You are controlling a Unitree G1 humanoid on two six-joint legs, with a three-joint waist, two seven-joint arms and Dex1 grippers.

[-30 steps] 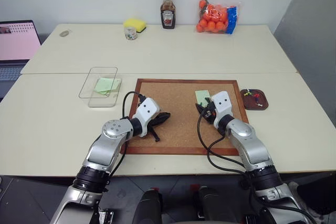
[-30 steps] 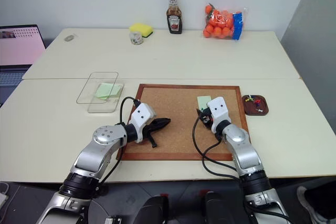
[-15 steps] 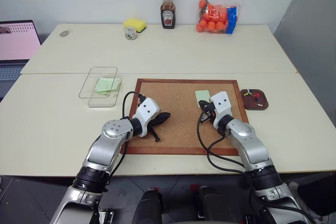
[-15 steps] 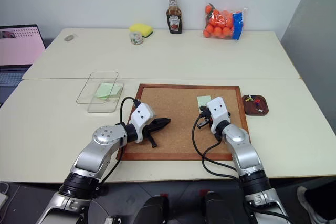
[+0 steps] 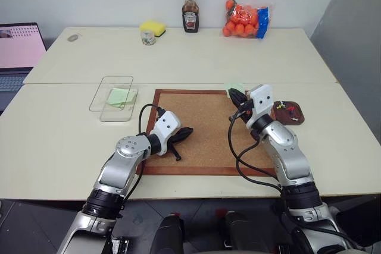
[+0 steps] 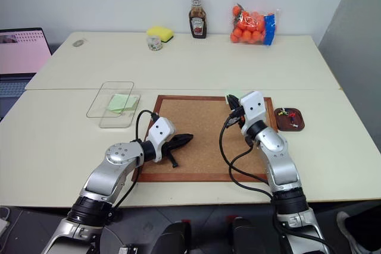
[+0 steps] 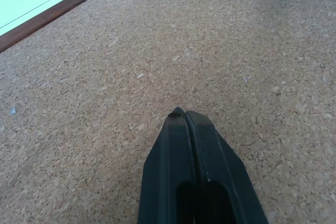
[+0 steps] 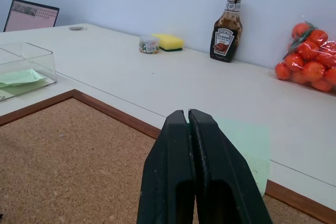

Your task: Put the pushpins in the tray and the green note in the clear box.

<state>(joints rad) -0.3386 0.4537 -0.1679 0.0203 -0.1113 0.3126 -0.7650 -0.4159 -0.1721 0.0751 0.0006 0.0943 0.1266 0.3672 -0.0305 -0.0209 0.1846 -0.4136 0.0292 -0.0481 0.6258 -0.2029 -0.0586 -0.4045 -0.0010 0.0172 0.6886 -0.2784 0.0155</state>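
Two green notes — one in the right tool [image 5: 233, 94] (pinched) — one in the clear box [image 5: 113, 96].

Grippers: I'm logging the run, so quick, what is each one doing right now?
Left gripper: closed, empty, over the corkboard.
Right gripper: closed on the green note, lifted off the corkboard.

The counter [image 5: 178, 57] is pale cream. The corkboard [image 5: 208, 129] is speckled tan cork in a reddish-brown wood frame. The note [image 8: 247, 145] in the right hand [image 8: 188, 116] is pale mint green; both hands have black fingers [image 7: 181, 129]. The tray [image 5: 294, 117] is dark reddish brown, its pushpins [image 5: 288, 109] red, yellow, white and blue. The box [image 5: 113, 96] is clear, holding a lime-green slip [image 5: 119, 96]. At the far edge stand a yellow sponge [image 5: 152, 27], a brown sauce bottle [image 5: 190, 13] and orange fruit [image 5: 244, 19] bagged with blue trim.
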